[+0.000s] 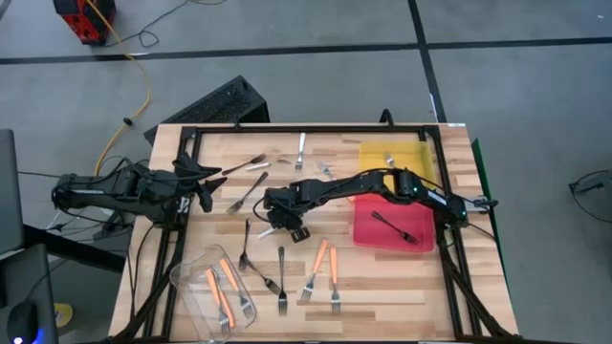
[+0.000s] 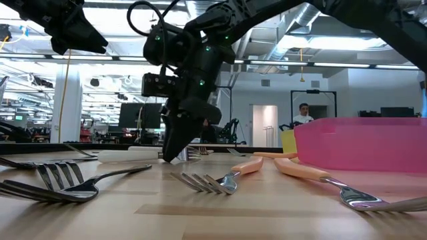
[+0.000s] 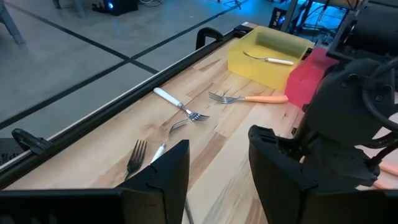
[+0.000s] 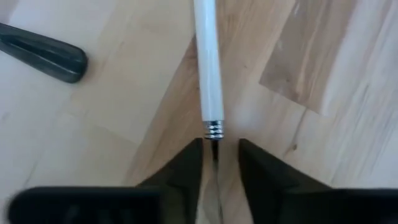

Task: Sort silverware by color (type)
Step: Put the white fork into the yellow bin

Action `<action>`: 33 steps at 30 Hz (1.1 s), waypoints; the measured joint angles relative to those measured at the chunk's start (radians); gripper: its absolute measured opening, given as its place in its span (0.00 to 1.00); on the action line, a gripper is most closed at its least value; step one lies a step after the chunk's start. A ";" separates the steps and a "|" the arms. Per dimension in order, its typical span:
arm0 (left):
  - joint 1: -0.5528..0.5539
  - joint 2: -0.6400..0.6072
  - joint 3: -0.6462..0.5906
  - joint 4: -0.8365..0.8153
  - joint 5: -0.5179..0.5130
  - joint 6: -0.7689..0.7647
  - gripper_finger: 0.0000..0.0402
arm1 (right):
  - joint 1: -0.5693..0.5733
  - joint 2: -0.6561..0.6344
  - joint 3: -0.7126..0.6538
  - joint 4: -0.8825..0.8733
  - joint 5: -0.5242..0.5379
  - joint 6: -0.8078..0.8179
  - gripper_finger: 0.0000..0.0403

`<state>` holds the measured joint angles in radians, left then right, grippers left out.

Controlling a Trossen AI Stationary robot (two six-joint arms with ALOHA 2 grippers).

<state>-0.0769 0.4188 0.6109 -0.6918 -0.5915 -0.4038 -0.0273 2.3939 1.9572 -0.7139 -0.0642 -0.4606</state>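
My right gripper (image 4: 216,155) points down at the table's middle (image 1: 277,218), its tips at the tabletop (image 2: 175,155). It is narrowly open. Its fingers stand on either side of the metal neck of a white-handled fork (image 4: 208,68) that lies flat on the wood. I cannot tell whether they touch it. A dark fork handle (image 4: 43,56) lies beside it. My left gripper (image 3: 217,168) is open and empty above the table's left side (image 1: 204,188). Orange-handled forks (image 1: 325,266) and dark forks (image 1: 280,270) lie toward the near edge.
A yellow tray (image 1: 416,153) at the far right holds a white-handled fork. A red tray (image 1: 368,229) beside it holds a dark fork. A clear tub (image 1: 191,277) at the near left holds orange-handled forks. More forks (image 1: 247,196) lie near the left gripper and the far edge (image 1: 299,148).
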 joint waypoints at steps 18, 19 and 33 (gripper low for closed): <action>0.000 0.000 0.000 0.000 0.000 -0.002 0.38 | 0.000 -0.005 0.002 -0.022 0.011 -0.002 0.05; 0.000 0.000 0.000 0.000 0.000 -0.002 0.38 | 0.000 -0.007 0.001 -0.030 0.009 -0.002 0.05; 0.000 0.000 0.000 0.000 0.000 0.004 0.38 | 0.000 -0.013 0.142 -0.157 0.002 -0.008 0.05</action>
<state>-0.0772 0.4187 0.6109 -0.6914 -0.5911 -0.4001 -0.0277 2.3814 2.0993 -0.8712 -0.0625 -0.4683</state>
